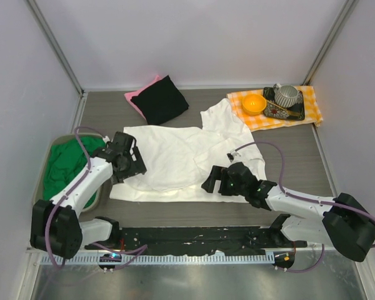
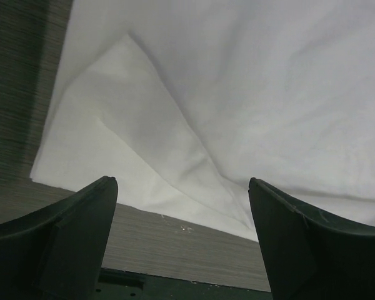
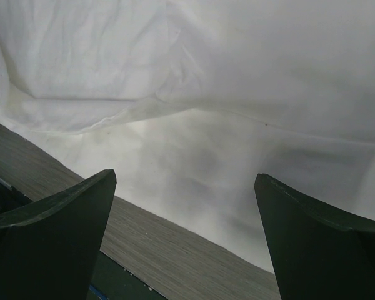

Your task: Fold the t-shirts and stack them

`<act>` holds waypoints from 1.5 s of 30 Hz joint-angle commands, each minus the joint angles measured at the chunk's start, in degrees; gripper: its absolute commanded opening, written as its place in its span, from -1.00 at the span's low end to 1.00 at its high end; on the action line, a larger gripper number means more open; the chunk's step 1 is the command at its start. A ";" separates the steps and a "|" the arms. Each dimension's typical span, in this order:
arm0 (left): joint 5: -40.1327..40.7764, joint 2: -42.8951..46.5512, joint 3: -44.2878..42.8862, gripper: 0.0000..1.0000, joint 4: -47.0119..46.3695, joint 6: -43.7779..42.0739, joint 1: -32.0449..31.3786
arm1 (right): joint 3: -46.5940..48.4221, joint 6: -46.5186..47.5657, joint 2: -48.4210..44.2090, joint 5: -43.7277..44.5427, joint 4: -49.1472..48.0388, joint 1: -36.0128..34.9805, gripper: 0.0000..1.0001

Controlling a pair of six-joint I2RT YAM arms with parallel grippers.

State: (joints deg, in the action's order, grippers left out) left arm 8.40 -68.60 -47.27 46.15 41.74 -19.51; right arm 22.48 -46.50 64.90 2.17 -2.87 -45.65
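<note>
A white t-shirt (image 1: pixel 181 156) lies spread on the table's middle, plain side up, one sleeve toward the back right. My left gripper (image 1: pixel 132 164) is open and empty over its left edge; the left wrist view shows a folded flap of the shirt (image 2: pixel 194 112) and its near hem. My right gripper (image 1: pixel 214 180) is open and empty over the shirt's near right hem, and the shirt (image 3: pixel 194 94) fills the right wrist view. A folded black t-shirt (image 1: pixel 162 100) lies on a pink one (image 1: pixel 136 97) at the back. A green t-shirt (image 1: pixel 65 165) sits in a basket at the left.
An orange-and-white checked cloth (image 1: pixel 312 115) at the back right carries a dark tray (image 1: pixel 298 114) with a grey cup (image 1: pixel 287 95) and an orange bowl (image 1: pixel 254 103). The grey basket (image 1: pixel 92 201) stands at the left wall. A black strip (image 1: pixel 194 237) runs along the near edge.
</note>
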 commanded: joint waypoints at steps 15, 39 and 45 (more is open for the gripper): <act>-4.72 -17.97 -8.27 0.46 -4.23 -5.88 13.97 | -3.76 0.45 -2.06 -1.30 -6.00 -0.41 0.99; -0.85 -25.09 -12.76 0.05 0.17 -8.16 14.85 | -5.60 -0.08 -0.22 -1.30 -9.43 -0.41 0.99; -0.32 -27.47 -13.73 -0.20 0.61 -8.34 15.38 | -6.39 -0.26 -1.53 -1.30 -9.34 -0.41 0.99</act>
State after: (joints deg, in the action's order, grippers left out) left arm 6.92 -95.22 -59.02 45.30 34.30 -4.82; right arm 17.17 -46.50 64.23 0.73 -12.08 -45.69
